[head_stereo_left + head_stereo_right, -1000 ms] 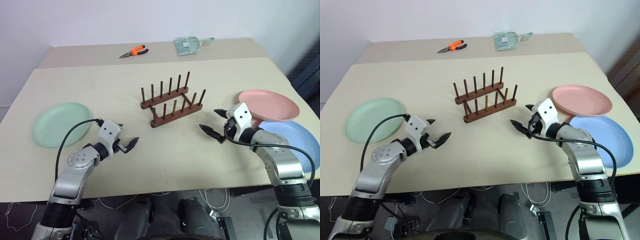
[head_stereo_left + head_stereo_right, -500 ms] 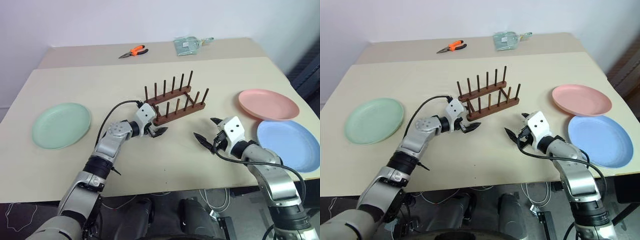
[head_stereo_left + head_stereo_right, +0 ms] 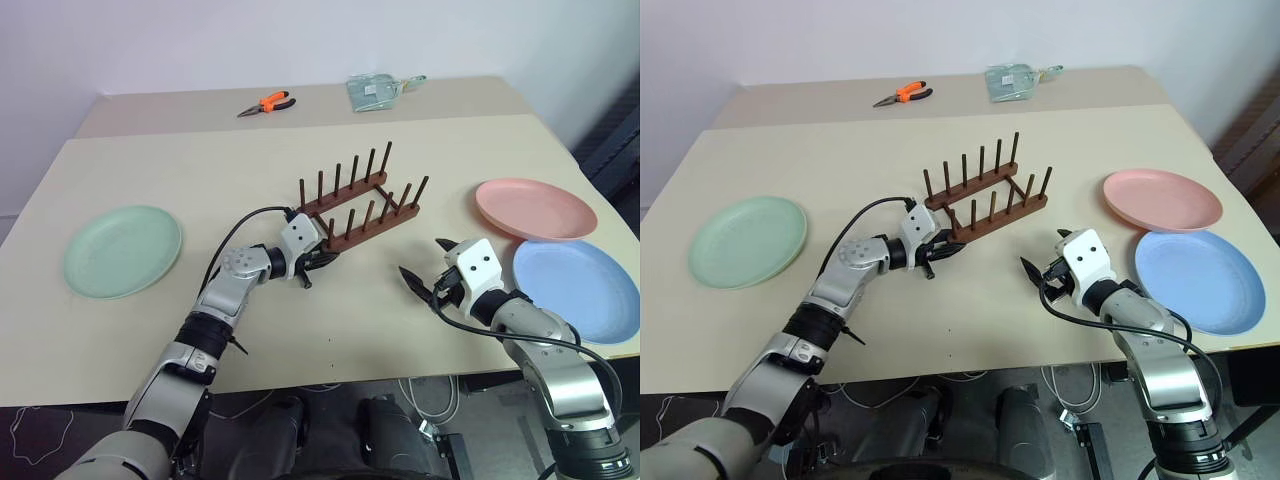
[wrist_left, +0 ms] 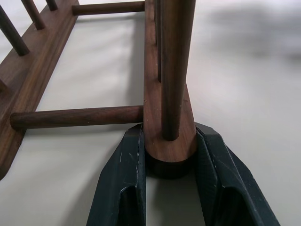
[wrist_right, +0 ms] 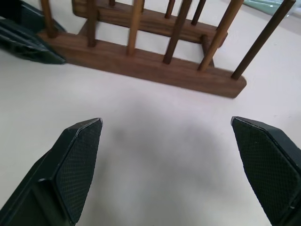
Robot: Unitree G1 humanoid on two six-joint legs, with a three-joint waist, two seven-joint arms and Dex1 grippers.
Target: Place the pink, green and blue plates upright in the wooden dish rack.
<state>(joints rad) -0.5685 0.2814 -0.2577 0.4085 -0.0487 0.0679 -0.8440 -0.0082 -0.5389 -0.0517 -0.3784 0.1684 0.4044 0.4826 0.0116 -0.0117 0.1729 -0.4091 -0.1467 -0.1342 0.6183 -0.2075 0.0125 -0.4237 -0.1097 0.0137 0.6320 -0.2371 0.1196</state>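
The left arm reaches across toward the table's middle, its left gripper (image 4: 170, 162) pinching the near-left end of the wooden dish rack (image 3: 362, 203)'s front rail. The left wrist view shows both black fingers (image 4: 123, 183) pressed against that rail end, a contact the head views leave unclear. The right gripper (image 3: 433, 268) hovers right of centre, fingers spread wide with nothing between them. The green plate (image 3: 122, 250) lies far left; the pink plate (image 3: 536, 208) and the blue plate (image 3: 580, 290) lie right.

Head pair high over table (image 3: 150, 160) — wrist views close on rack (image 5: 150, 66).
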